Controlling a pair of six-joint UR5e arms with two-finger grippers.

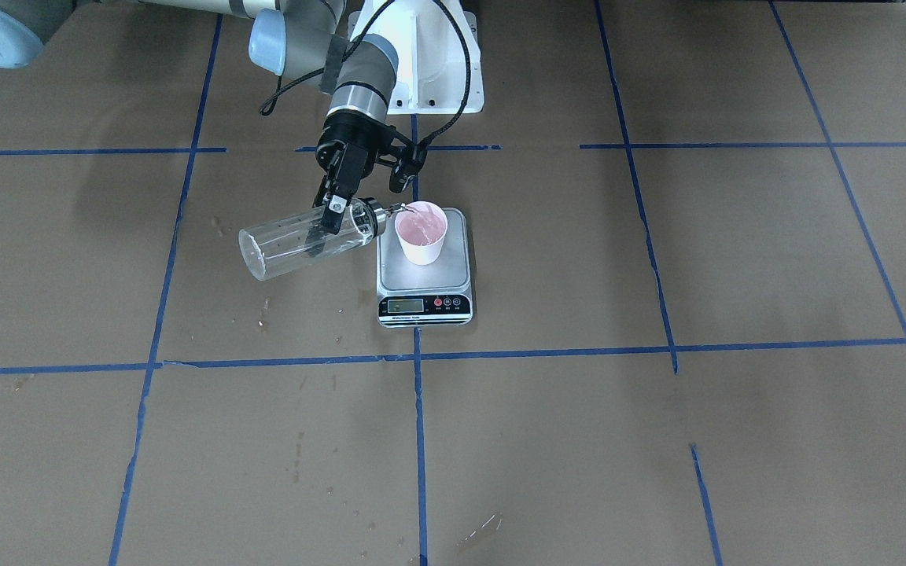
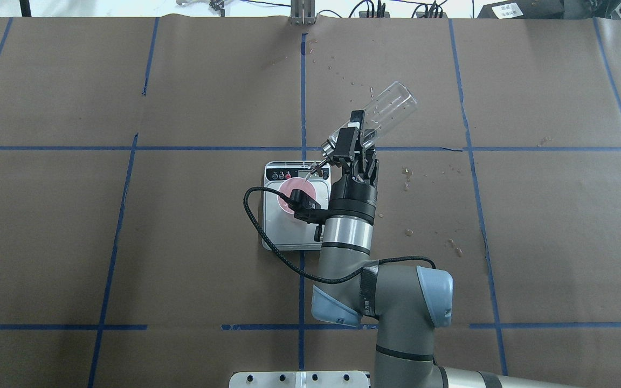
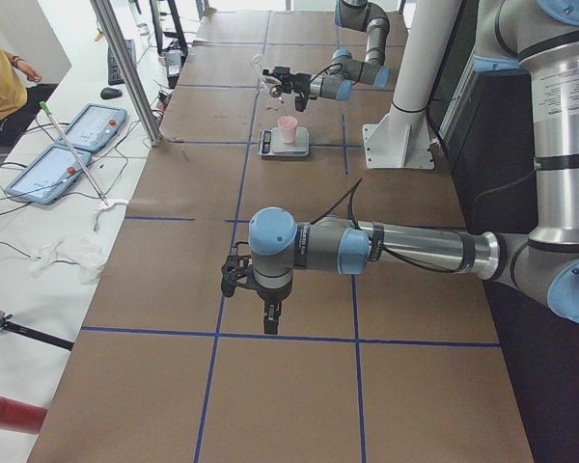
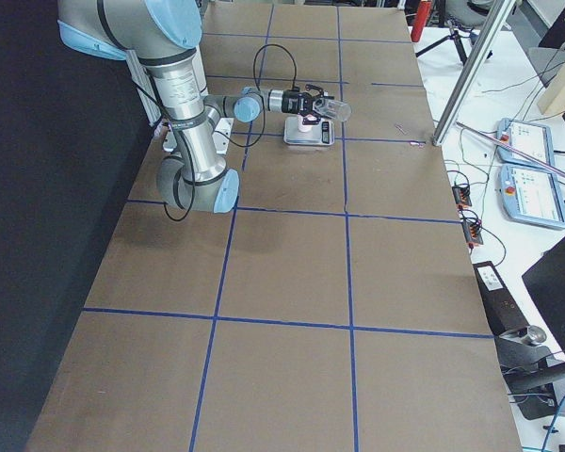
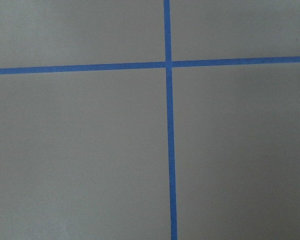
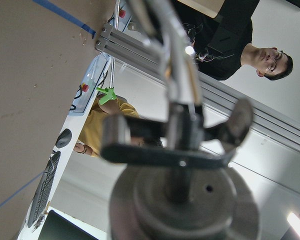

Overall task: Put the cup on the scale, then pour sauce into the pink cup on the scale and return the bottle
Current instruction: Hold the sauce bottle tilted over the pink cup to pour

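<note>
The pink cup [image 1: 421,229] stands upright on the back part of the scale [image 1: 447,273]. My right gripper [image 1: 329,224] is shut on the clear glass bottle [image 1: 288,245] and holds it tipped nearly level, base away from the scale. The silver spout [image 1: 395,209] reaches over the cup's rim. The clear sauce barely shows; the cup's inside looks wet. From overhead, the bottle [image 2: 391,108] points away and my wrist camera partly hides the cup [image 2: 292,188]. The spout cap [image 6: 180,165] looms in the lower middle of the right wrist view. My left gripper [image 3: 267,313] hangs over bare table far from the scale; I cannot tell its state.
Brown paper with blue tape lines [image 5: 169,150] covers the table. Small droplets and stains [image 2: 406,173] dot the paper to the right of the scale. Operators and tablets [image 3: 68,145] are along the table's far side.
</note>
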